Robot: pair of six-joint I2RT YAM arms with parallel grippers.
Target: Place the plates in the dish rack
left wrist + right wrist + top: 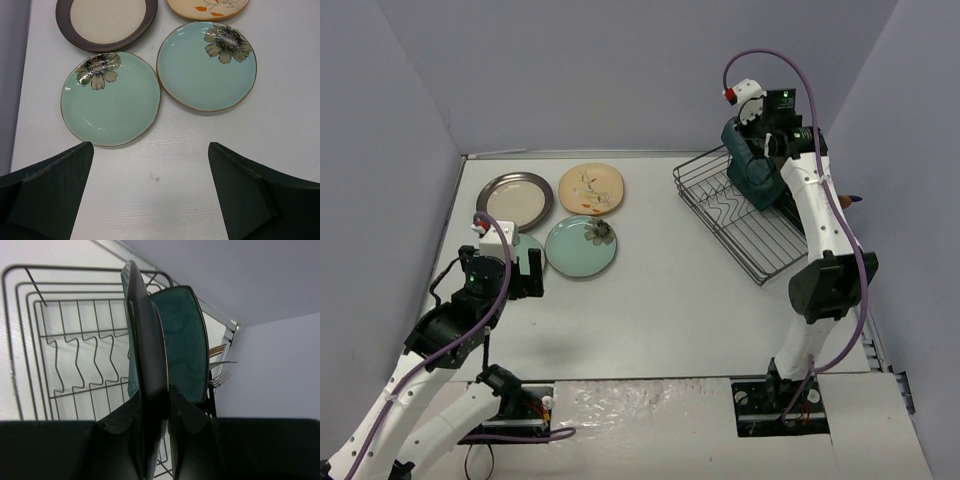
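Clamping teal plate (147,355) in right end effector (155,400) above dish rack (720,215), 2 o'clock; holding left end effector (150,145) open; leaving four plates (581,247) unloaded, 10 o'clock.

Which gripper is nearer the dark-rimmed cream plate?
Left. The left gripper hovers open just short of the dark-rimmed plate; the right gripper is across the table, holding a teal plate at the dish rack.

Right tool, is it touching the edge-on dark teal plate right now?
Touching. The right wrist view shows the right tool with its jaws clamped on both faces of the edge-on dark teal plate, no gap visible.
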